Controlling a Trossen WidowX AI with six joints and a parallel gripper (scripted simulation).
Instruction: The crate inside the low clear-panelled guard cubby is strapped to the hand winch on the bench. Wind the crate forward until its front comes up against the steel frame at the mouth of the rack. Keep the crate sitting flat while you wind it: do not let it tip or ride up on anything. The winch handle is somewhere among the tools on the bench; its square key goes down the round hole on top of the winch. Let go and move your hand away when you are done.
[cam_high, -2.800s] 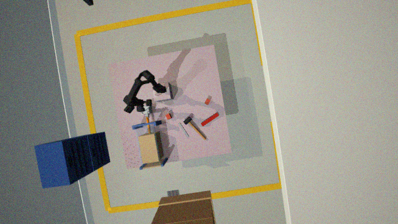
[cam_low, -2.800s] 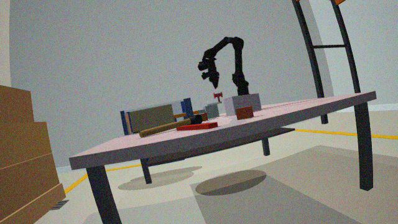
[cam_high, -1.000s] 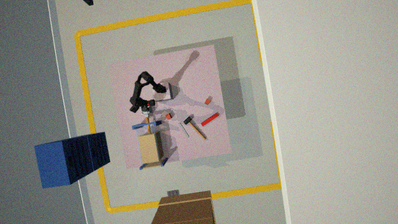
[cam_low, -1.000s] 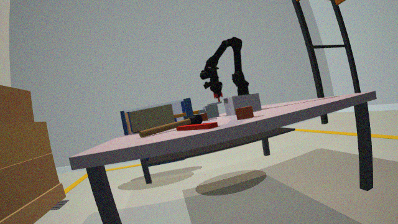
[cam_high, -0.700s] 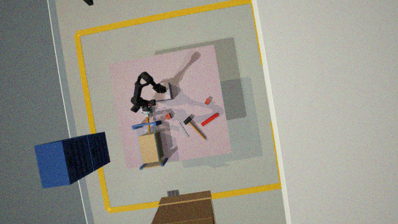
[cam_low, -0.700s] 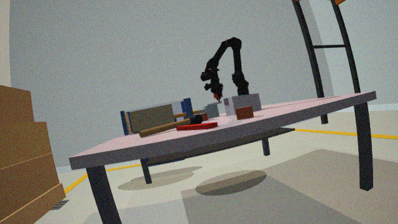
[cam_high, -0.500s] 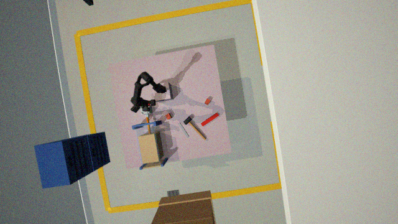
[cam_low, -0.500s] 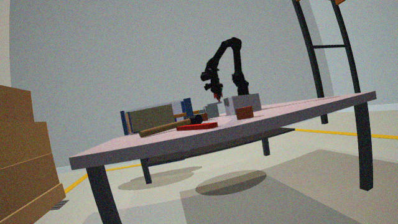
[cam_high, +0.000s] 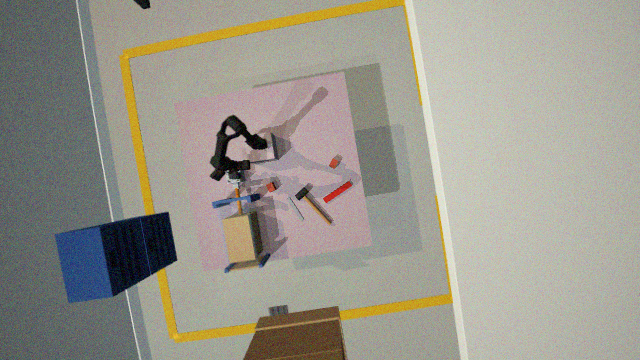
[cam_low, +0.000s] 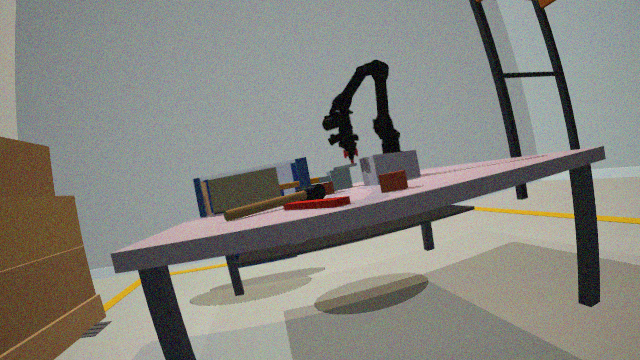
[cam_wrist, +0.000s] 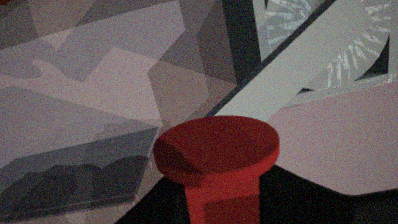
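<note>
My gripper (cam_wrist: 212, 158) (cam_low: 352, 159) is shut on the red knob (cam_wrist: 217, 145) of the winch handle. The handle's pale arm (cam_wrist: 280, 77) runs from the knob towards the winch; its key end is out of view. The winch (cam_high: 232, 180) (cam_low: 342, 178) (cam_wrist: 350, 55) stands just below the gripper. An orange strap (cam_high: 239, 206) (cam_low: 289, 185) runs from the winch side to the crate. The tan crate (cam_high: 239, 240) (cam_low: 242, 191) sits flat in the cubby. A visible gap separates its front from the blue steel frame (cam_high: 222, 201) (cam_low: 305, 173) at the mouth.
On the bench (cam_high: 350, 230) (cam_low: 165, 237) lie a hammer (cam_high: 316, 209) (cam_low: 267, 205), a red bar (cam_high: 338, 191) (cam_low: 317, 203), a thin rod (cam_high: 296, 209) and two orange-red blocks (cam_high: 335, 162) (cam_high: 271, 187) (cam_low: 393, 181). A grey box (cam_low: 397, 166) stands at the arm's base.
</note>
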